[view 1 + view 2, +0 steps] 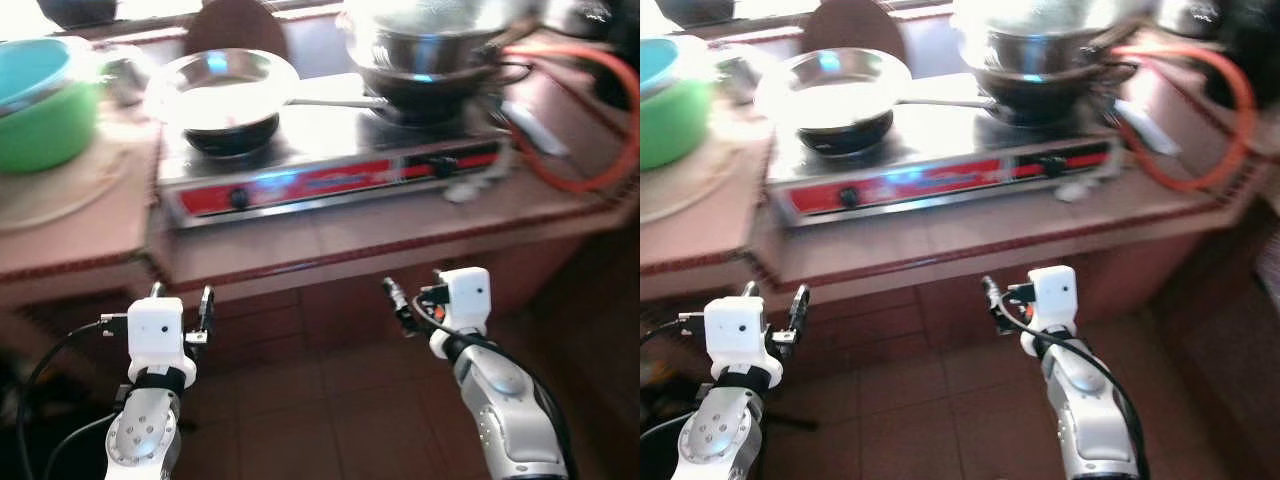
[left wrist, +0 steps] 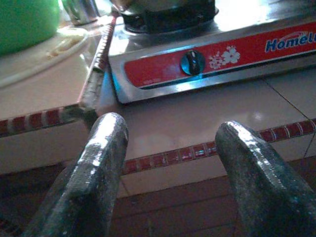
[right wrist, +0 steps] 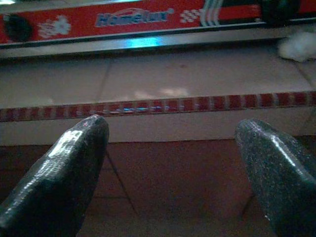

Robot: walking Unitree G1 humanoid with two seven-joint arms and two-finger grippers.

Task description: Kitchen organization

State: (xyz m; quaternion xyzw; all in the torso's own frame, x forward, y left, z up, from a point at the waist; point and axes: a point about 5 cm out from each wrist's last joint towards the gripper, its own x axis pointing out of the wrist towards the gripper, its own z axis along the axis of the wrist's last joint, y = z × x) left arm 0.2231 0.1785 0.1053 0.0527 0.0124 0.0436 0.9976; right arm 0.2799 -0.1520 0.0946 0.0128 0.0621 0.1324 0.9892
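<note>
Two claws are raised in front of the table edge, both empty with fingers spread apart: the left claw (image 1: 181, 302) below the near left corner of the stove, the right claw (image 1: 415, 297) below its right half. Neither touches anything.

Just beyond them runs the tiled table (image 1: 330, 240) with a red patterned border. A small white scrap (image 3: 296, 47) lies on it near the stove's right end; its nature cannot be told.

On the table sits the two-burner gas stove (image 1: 330, 175) with a red front panel and two knobs (image 2: 191, 62). A reach from this height risks brushing a knob and opening the gas.

On the left burner rests a shallow steel pan (image 1: 222, 90), its long handle pointing toward the right burner; a careless lift could swing it into the stacked steel pots (image 1: 425, 50) there, which look liable to topple.

An orange gas hose (image 1: 590, 130) loops at far right; the right arm could snag it.

At far left stand nested green and blue bowls (image 1: 40, 100) on a round mat, well apart from both claws.
</note>
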